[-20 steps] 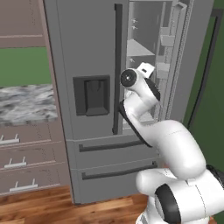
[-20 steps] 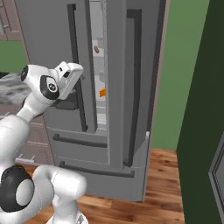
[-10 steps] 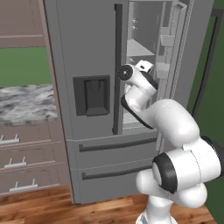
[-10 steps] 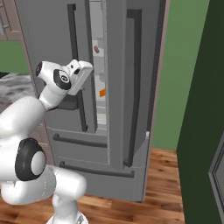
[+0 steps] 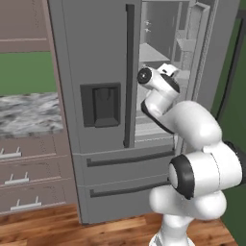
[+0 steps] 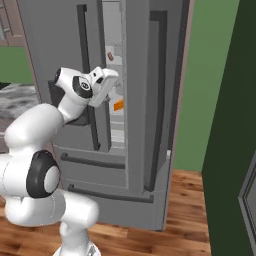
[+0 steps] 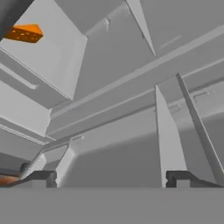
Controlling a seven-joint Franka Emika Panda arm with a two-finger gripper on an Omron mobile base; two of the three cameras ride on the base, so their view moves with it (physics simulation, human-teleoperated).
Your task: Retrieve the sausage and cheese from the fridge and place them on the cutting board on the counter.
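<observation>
The claw point(image 7: 111, 177) is reaching into the open fridge point(image 6: 140, 115) with its jaws spread wide, holding nothing. The cheese point(image 6: 118, 105) is sitting on a shelf inside, and the sausage point(image 6: 109, 55) is lying higher up. I think it is pushing the right door further open from the inside. Next it needs to keep pushing the door wider.

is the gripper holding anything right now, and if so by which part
Nothing is held. The gripper is open with empty space between its fingertips, facing the fridge shelves; the cheese lies apart on a shelf.
</observation>
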